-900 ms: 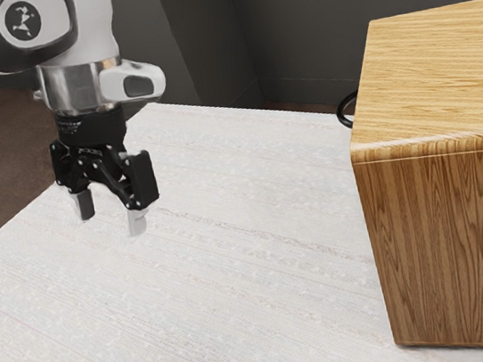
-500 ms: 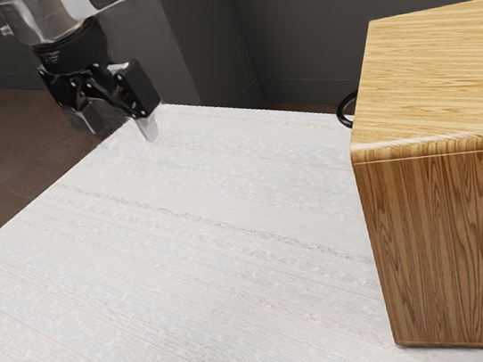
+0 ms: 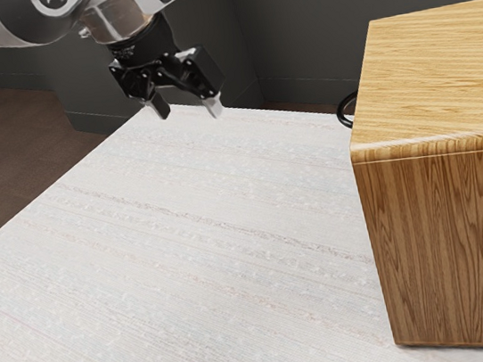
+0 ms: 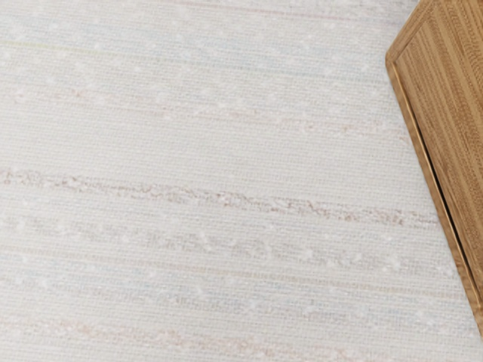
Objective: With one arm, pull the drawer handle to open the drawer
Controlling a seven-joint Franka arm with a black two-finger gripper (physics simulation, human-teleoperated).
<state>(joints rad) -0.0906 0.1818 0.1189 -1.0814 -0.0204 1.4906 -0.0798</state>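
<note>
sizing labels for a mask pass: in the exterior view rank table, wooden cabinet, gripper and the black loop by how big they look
1. table
2. wooden cabinet, cropped by the frame edge
3. gripper
4. black loop, partly hidden behind the cabinet

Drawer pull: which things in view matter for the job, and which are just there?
Job:
gripper, open, over the table's far edge
cabinet
black loop at the cabinet's far side, likely the handle

Just there:
table
floor
</note>
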